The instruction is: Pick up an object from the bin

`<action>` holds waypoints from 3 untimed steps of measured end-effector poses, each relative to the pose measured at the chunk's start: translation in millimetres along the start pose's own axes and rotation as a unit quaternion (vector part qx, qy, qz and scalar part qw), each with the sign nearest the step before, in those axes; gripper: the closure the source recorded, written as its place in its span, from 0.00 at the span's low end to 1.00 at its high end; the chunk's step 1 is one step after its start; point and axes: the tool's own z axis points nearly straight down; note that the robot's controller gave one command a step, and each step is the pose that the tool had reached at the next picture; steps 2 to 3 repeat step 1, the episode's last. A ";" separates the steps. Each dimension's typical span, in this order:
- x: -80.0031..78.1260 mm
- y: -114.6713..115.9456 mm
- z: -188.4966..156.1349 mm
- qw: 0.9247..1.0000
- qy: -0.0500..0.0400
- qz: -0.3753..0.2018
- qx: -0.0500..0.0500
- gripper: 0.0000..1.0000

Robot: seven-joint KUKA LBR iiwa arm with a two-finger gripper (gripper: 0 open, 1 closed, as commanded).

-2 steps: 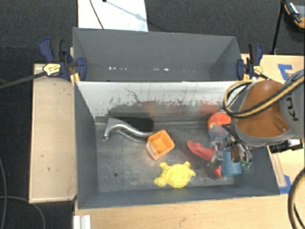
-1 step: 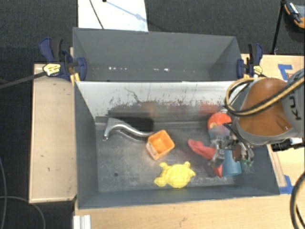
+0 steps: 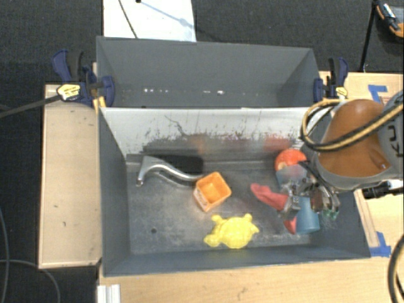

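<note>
My gripper (image 3: 295, 202) is low in the bin's right end, among a small cluster of things. A red curved piece (image 3: 268, 194) lies just left of it, and a blue cup-like thing (image 3: 308, 220) stands right beside and below it. An orange and grey ball-like thing (image 3: 289, 160) sits just behind it, by the back wall. I cannot make out whether anything is between the fingers.
An orange open cube (image 3: 212, 190) lies mid-bin, with a yellow soft toy (image 3: 233, 231) in front of it near the front wall. A silver handle with a black brush head (image 3: 168, 167) lies along the back left. The arm's orange cover and cables hang over the bin's right rim.
</note>
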 end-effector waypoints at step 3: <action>-0.8 0.1 -16.1 1.000 -0.002 0.000 0.000 1.00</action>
